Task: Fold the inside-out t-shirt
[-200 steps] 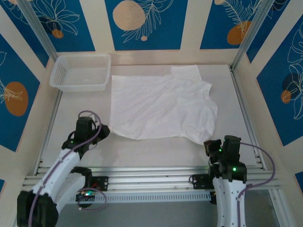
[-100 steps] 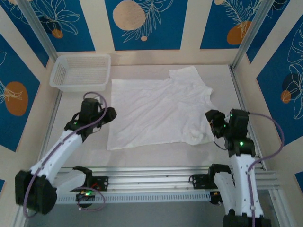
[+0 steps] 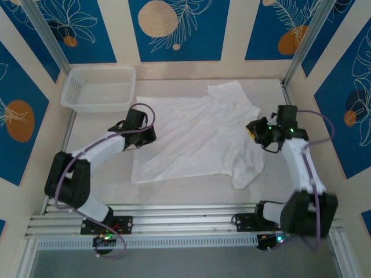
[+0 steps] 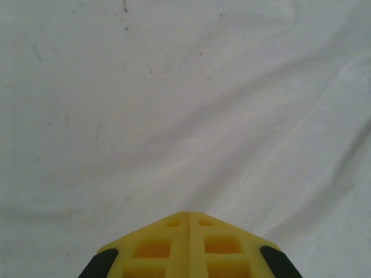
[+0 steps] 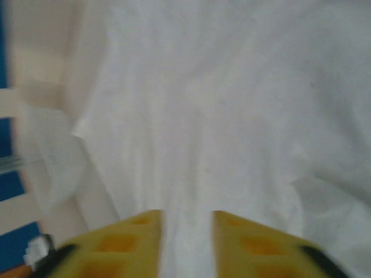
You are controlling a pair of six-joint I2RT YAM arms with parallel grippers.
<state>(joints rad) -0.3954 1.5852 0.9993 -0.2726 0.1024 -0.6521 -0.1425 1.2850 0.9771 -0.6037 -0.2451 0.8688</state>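
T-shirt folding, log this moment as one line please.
t-shirt: spread on table, wrinkled | left gripper: jaws shut, over cloth | right gripper: jaws open, over cloth | basket: far left

t-shirt (image 3: 194, 136) mid table, basket (image 3: 99, 88) far-left corner, arms either side

Sitting inside a walled enclosure: a pale work table (image 3: 98, 168) with aluminium rails (image 3: 185, 217) running along the near edge. Standing around it, cream wall panels (image 3: 235, 29) carrying deep blue sections (image 3: 191, 35) painted with orange circles and white leaf outlines. Rising at the corners, slanted metal posts (image 3: 49, 35). Resting in the far left corner, a white mesh basket (image 3: 98, 88). Glowing evenly, soft light.
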